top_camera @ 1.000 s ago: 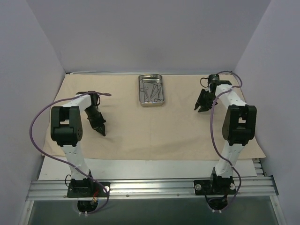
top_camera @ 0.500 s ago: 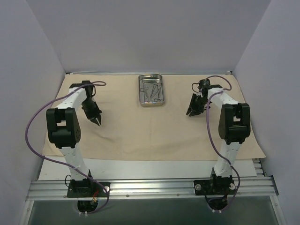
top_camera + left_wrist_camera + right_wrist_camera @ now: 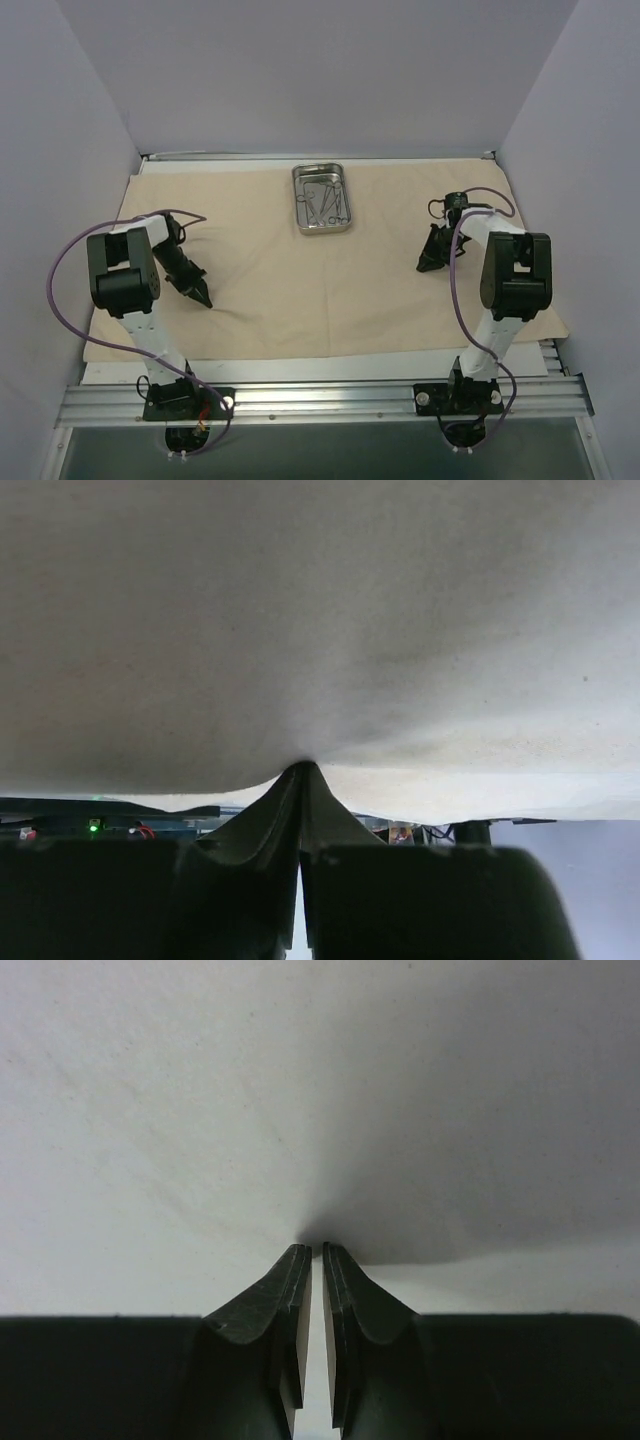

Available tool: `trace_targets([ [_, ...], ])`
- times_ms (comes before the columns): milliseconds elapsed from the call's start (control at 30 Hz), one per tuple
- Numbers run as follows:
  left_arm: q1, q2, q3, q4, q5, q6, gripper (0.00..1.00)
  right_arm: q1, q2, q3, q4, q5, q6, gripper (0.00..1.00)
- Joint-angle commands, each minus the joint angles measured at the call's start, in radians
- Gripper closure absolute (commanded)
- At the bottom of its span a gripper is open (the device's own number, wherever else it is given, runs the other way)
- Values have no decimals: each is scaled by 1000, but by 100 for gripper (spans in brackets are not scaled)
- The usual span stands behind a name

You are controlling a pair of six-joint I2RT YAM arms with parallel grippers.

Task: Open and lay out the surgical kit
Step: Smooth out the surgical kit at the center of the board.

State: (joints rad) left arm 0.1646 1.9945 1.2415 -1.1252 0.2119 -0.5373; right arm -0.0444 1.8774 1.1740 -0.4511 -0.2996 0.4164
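On the table, the cloth (image 3: 300, 280) is spread flat, pretty much wall to wall. Its near edge lies over a white strip of tabletop (image 3: 300, 362) just ahead of the rail (image 3: 320, 400). The tray (image 3: 297, 200) sits on the cloth at the far middle, long side pointing away from the arms. The instruments (image 3: 325, 198) are all inside it in a loose pile, too small to count tbh.

The left gripper (image 3: 203, 300) is tip-down on the front-left part of the cloth, well apart from the tray. A small wrinkle runs off from the tip toward the right. In the left wrist cam the fingers (image 3: 250, 830) are pressed tight together w/ the cloth drawn into a little peak right at the tips. So it's clamped on the fabric. Past the cloth's edge in that view there's dark hardware w/ a green light (image 3: 94, 827).

The right gripper (image 3: 424, 267) is tip-down on the right side of the cloth, a bit farther back than the left one and also well clear of the tray. In the right wrist cam its fingers (image 3: 285, 1290) have only a hairline slit between them. The cloth puckers w/ a shadow right where the tips meet it, so it looks pinched on the fabric too.

A purple cable (image 3: 60, 290) loops off the left arm, and another off the right.
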Motion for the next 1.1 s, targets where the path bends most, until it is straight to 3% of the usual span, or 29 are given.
trace_targets([
  [0,7,-69,-46,1,-45,5,90,5,-32,-66,-77,92,-47,87],
  [100,6,-127,-5,-19,-113,22,89,6,-61,-13,-100,94,-62,88],
  [233,4,-109,220,-76,-198,57,84,29,-95,90,-155,62,-64,87],
  [367,0,-57,331,-58,-166,59,76,15,-100,108,-127,89,-45,88],
  [533,-5,99,374,-10,-102,45,77,-81,-29,27,-67,91,-31,97],
  [667,13,208,395,-21,-66,39,85,-91,-38,-87,-67,94,-25,100],
  [867,68,202,331,-8,-89,46,86,-95,-162,-252,-98,103,21,100],
  [1067,90,210,360,-34,-128,68,85,-117,-201,-284,-118,146,33,100],
])
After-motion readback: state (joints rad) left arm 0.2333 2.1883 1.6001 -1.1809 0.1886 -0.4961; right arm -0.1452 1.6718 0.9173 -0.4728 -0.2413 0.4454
